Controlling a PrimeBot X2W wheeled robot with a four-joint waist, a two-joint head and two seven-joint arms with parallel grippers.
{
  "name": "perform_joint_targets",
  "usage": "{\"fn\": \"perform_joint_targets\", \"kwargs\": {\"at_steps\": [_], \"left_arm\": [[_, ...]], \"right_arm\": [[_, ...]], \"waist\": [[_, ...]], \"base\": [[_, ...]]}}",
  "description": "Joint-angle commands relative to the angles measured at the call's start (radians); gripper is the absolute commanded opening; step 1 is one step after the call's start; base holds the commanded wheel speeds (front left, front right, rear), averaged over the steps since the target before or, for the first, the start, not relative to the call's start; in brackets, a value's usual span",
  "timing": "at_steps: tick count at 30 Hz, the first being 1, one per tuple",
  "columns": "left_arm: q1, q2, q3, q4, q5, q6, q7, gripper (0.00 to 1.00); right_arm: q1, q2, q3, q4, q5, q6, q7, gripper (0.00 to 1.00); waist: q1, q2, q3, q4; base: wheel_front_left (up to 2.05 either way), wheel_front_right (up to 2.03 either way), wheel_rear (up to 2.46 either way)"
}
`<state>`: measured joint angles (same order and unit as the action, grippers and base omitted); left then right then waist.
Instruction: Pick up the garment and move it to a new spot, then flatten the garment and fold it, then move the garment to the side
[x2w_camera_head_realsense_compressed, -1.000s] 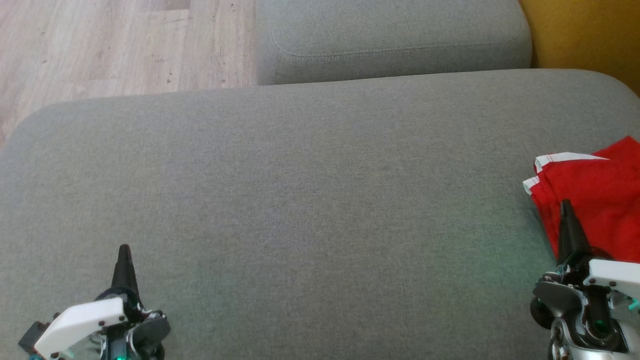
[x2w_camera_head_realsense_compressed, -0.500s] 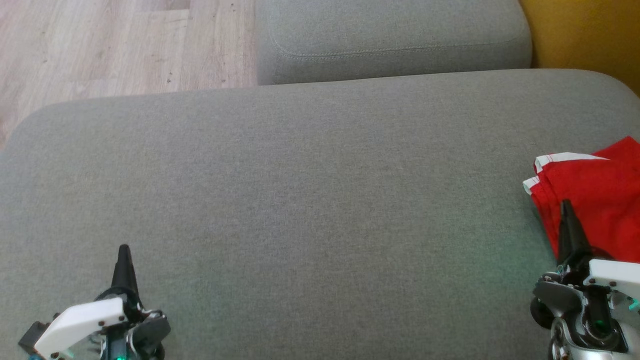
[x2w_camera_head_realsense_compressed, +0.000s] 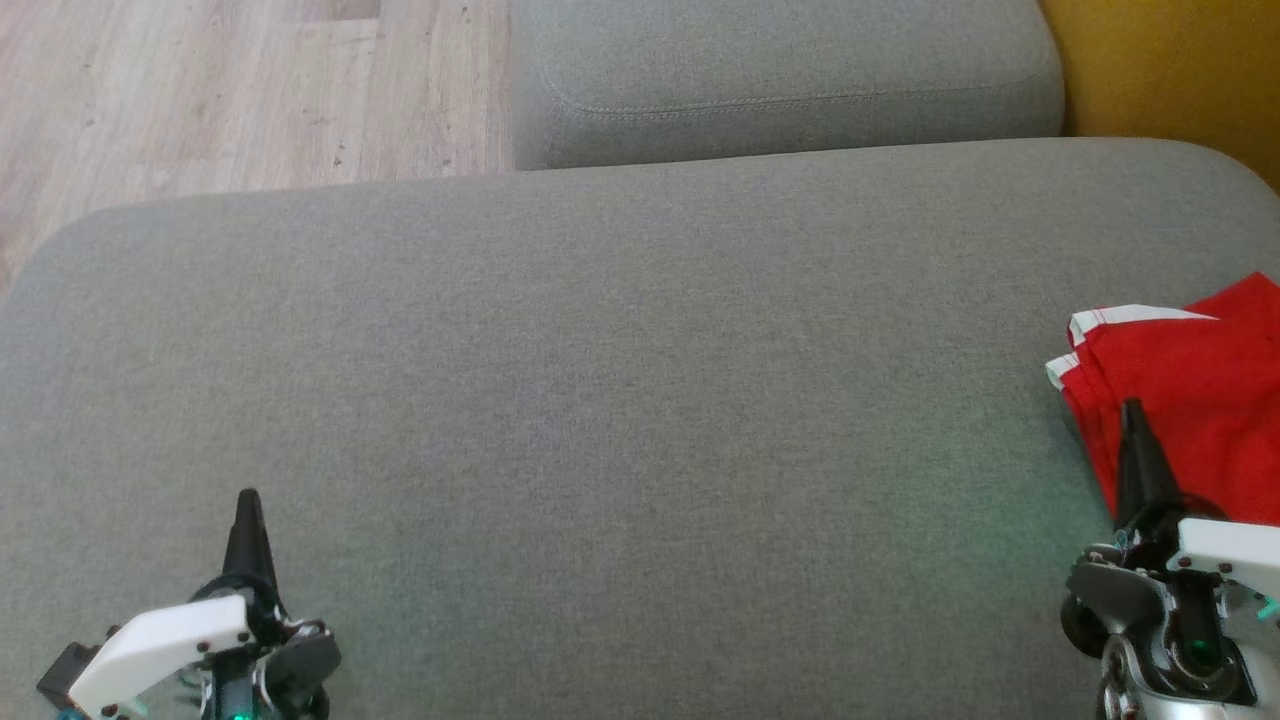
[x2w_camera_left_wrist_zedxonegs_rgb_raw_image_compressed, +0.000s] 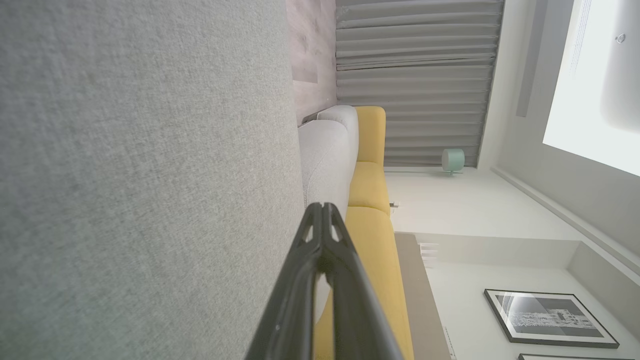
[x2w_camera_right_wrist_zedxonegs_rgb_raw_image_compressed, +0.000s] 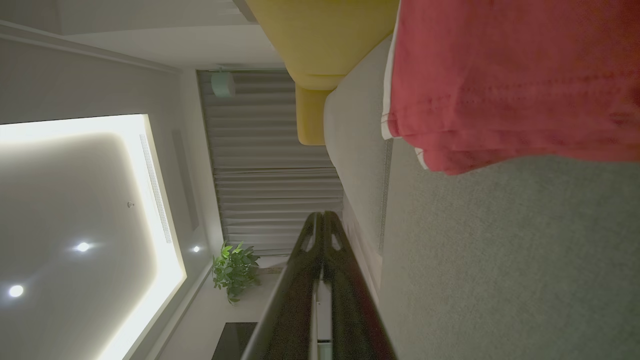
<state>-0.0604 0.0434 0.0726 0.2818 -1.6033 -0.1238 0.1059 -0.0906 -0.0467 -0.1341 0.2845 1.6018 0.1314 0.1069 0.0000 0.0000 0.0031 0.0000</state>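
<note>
Grippers first. The left gripper (x2w_camera_head_realsense_compressed: 247, 497) is low left in the head view. Its fingers are pressed together to a single point with nothing clamped, and it hangs over the bare grey seat cushion (x2w_camera_head_realsense_compressed: 640, 400). Can't tell if the tip touches the fabric. The left wrist view agrees: the two dark fingers (x2w_camera_left_wrist_zedxonegs_rgb_raw_image_compressed: 300, 280) meet at the tip, with the cushion running along one side.

The right gripper (x2w_camera_head_realsense_compressed: 1131, 407) is low right, also closed tip to tip and empty. In the head view its tip overlaps the near-left edge of the garment (x2w_camera_head_realsense_compressed: 1200, 390). The right wrist view shows the fingers over plain cushion, with the garment ahead and off to one side and a gap between tip and cloth, so no contact.

Garment: red with white trim, folded in stacked layers. It lies on the right end of the seat cushion, partly cut off by the frame edge. The white-edged hems point toward the middle of the cushion.

Further out, a second grey cushion (x2w_camera_head_realsense_compressed: 790, 80) butts against the seat cushion's far edge. A yellow sofa (x2w_camera_head_realsense_compressed: 1170, 70) is to its right and wood floor (x2w_camera_head_realsense_compressed: 200, 90) is at far left. The wrist views also catch a grey curtain (x2w_camera_left_wrist_zedxonegs_rgb_raw_image_compressed: 415, 75), a framed picture (x2w_camera_left_wrist_zedxonegs_rgb_raw_image_compressed: 550, 317) on a white wall, a potted plant (x2w_camera_right_wrist_zedxonegs_rgb_raw_image_compressed: 235, 270) and a lit ceiling panel (x2w_camera_right_wrist_zedxonegs_rgb_raw_image_compressed: 75, 200).
</note>
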Motion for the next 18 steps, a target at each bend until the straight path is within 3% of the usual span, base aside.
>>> {"fn": "perform_joint_targets", "kwargs": {"at_steps": [1, 18], "left_arm": [[-0.048, 0.007, 0.041, -0.036, -0.006, -0.007, 0.007, 0.0], [-0.048, 0.007, 0.041, -0.036, -0.006, -0.007, 0.007, 0.0]], "right_arm": [[-0.017, -0.004, 0.02, -0.04, 0.007, -0.001, 0.006, 0.0], [-0.017, -0.004, 0.02, -0.04, 0.007, -0.001, 0.006, 0.0]], "waist": [[0.0, 0.0, 0.0, 0.0], [0.0, 0.0, 0.0, 0.0]], "base": [[0.0, 0.0, 0.0], [0.0, 0.0, 0.0]]}}
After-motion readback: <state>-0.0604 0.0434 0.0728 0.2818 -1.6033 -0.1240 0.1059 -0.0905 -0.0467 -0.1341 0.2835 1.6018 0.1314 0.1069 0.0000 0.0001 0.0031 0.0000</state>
